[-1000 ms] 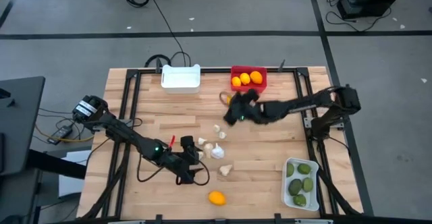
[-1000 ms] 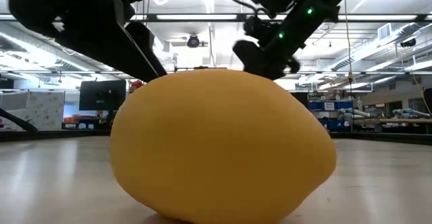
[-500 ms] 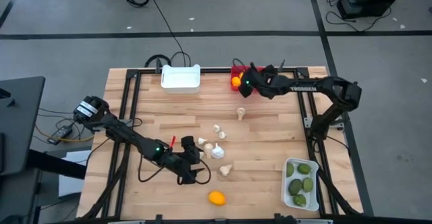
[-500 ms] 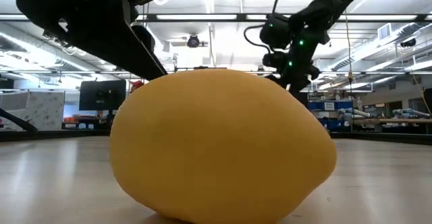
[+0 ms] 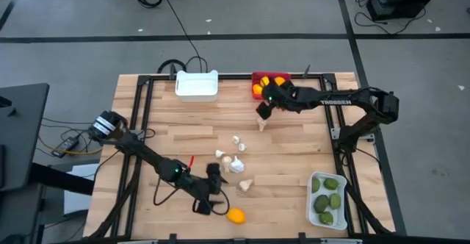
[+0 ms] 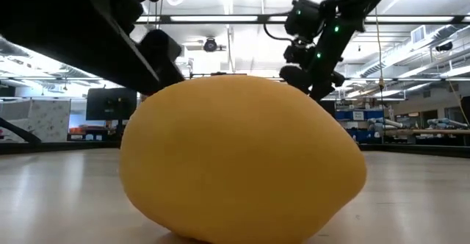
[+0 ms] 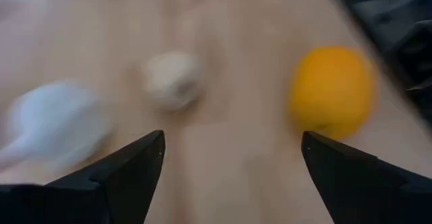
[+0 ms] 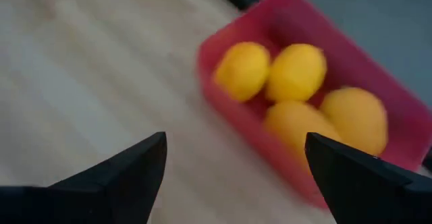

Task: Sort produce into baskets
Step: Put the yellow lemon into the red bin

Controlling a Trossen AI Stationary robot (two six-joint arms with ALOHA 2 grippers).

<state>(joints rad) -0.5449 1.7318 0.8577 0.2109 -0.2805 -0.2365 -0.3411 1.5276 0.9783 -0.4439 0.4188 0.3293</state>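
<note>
An orange citrus fruit (image 5: 236, 215) lies on the table near the front edge; it fills the low view (image 6: 242, 159). My left gripper (image 5: 214, 198) is open just left of it; in the left wrist view (image 7: 229, 177) the fruit (image 7: 332, 92) and a garlic bulb (image 7: 173, 81) lie ahead. My right gripper (image 5: 262, 112) is open and empty, just near of the red basket (image 5: 258, 76), which holds several citrus fruits (image 8: 297, 72). Several garlic bulbs (image 5: 236, 164) lie loose at mid-table.
A white basket (image 5: 197, 84) stands at the far edge, left of the red one. Another white basket (image 5: 311, 200) with green fruits (image 5: 328, 198) stands at the near right. One garlic bulb (image 5: 261, 124) lies just near of my right gripper.
My right gripper has gone from mid-table toward the far edge to the red basket, then drawn back a little toward the near side. My left gripper has gone toward the table's near edge and the orange fruit.
</note>
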